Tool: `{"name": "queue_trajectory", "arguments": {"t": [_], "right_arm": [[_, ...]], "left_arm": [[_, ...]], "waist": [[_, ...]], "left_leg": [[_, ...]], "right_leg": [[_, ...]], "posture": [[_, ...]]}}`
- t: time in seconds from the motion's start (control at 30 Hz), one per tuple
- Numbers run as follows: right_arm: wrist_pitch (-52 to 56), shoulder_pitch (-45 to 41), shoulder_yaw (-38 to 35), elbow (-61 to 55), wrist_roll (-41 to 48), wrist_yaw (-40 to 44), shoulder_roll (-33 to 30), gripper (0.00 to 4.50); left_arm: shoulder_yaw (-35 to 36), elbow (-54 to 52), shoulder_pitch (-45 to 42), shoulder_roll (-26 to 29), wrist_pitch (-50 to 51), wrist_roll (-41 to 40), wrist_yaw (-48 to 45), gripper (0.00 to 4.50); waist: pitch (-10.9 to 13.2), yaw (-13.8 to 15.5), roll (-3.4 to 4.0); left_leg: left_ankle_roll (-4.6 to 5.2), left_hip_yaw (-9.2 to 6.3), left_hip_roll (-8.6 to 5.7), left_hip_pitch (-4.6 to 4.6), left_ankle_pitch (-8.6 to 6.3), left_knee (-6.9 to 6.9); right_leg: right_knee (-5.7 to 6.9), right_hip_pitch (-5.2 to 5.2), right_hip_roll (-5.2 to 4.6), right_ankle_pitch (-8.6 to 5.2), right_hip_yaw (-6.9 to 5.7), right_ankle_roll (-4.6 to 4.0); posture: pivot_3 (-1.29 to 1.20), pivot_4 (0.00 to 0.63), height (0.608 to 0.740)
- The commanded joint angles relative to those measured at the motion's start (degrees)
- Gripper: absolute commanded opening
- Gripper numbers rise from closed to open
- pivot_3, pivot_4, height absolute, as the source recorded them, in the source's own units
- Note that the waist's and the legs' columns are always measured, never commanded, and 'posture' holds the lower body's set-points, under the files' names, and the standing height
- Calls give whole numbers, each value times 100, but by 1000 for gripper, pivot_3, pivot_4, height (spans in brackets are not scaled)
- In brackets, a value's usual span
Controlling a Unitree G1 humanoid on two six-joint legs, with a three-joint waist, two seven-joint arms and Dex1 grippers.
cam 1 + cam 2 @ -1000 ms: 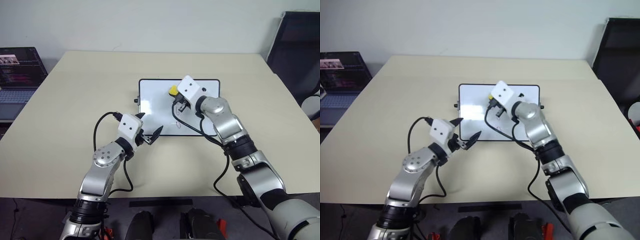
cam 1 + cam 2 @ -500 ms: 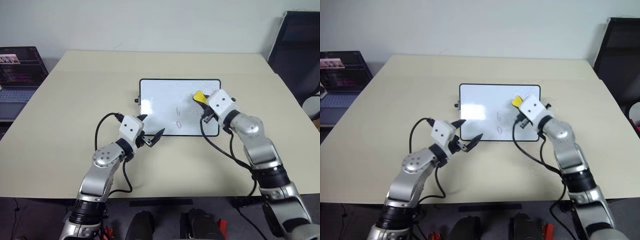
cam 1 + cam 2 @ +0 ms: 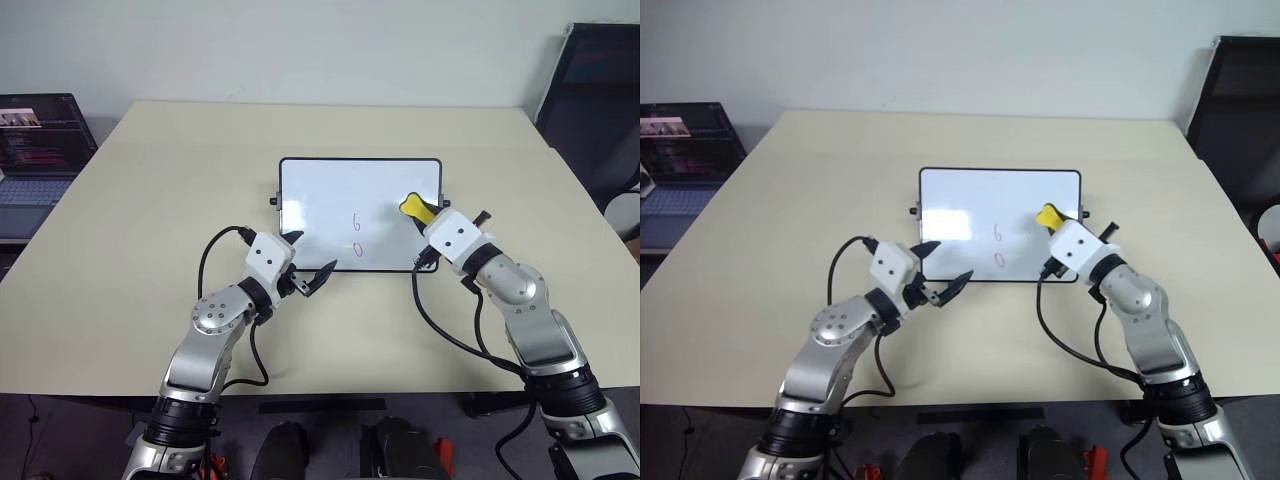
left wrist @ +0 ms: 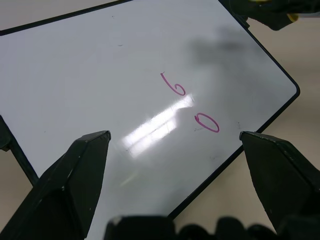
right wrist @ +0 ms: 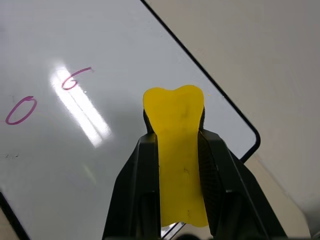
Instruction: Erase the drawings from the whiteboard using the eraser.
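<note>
Whiteboard (image 3: 340,205) lies flat near the middle of the beige worktop (image 3: 150,200), slightly toward its far edge, its long sides parallel to that edge. Small black knobs stick out from both of its short sides. Two red drawings (image 3: 357,233) remain on the white surface, a "6" with a "0" just nearer the worktop's near edge, both a little to the near side of the board's centre. The surface above the "6" is blank.

The right gripper (image 5: 174,150) has its black fingers (image 5: 135,180) clamped on the yellow eraser (image 3: 414,208), which sticks out past the fingertips. The eraser sits over the board's right side, close to the right frame and apart from the digits. It does not touch the surface.

The left gripper (image 3: 312,265) hovers at the board's near-left corner with its fingers (image 4: 75,175) spread wide apart and nothing between them; it points across the board toward the digits.

A laptop (image 3: 35,150) with a lit screen stands past the worktop's left edge, and a dark chair (image 3: 595,90) stands past its far-right corner.
</note>
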Motion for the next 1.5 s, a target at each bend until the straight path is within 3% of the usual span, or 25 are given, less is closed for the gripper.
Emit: {"name": "queue_trajectory", "arguments": {"t": [0.03,0.53,0.9,1.1,1.5], "right_arm": [[-264,196,-79,-326,-76,-36,-122,797],[-281,156,26,-315,-129,44,-11,797],[266,-634,425,-145,293,876,265,797],[566,-1431,746,520,302,1140,554,797],[-286,-2682,1082,2429,-393,637,657,797]], "left_arm": [[73,-262,74,15,-62,-73,21,4500],[142,-281,160,77,-65,-94,18,4500],[178,-333,261,132,-68,-105,29,4500],[249,-296,272,162,-83,-92,42,4500],[292,-517,425,154,4,-71,164,4500]], "waist": [[0,6,0],[0,11,0],[0,23,0],[0,33,0],[0,63,0]], "left_leg": [[0,-1,0,0,0,0],[0,-1,0,3,0,3],[0,-7,1,5,0,3],[0,-6,1,6,0,4],[0,-6,1,5,0,2]], "right_leg": [[0,1,0,0,-1,0],[1,4,0,0,-1,0],[1,7,1,0,-6,-1],[2,6,1,0,-6,-1],[2,5,-3,1,-6,-3]], "posture": [[0,150,740],[0,150,740],[0,150,740],[0,150,740],[0,150,740]]}}
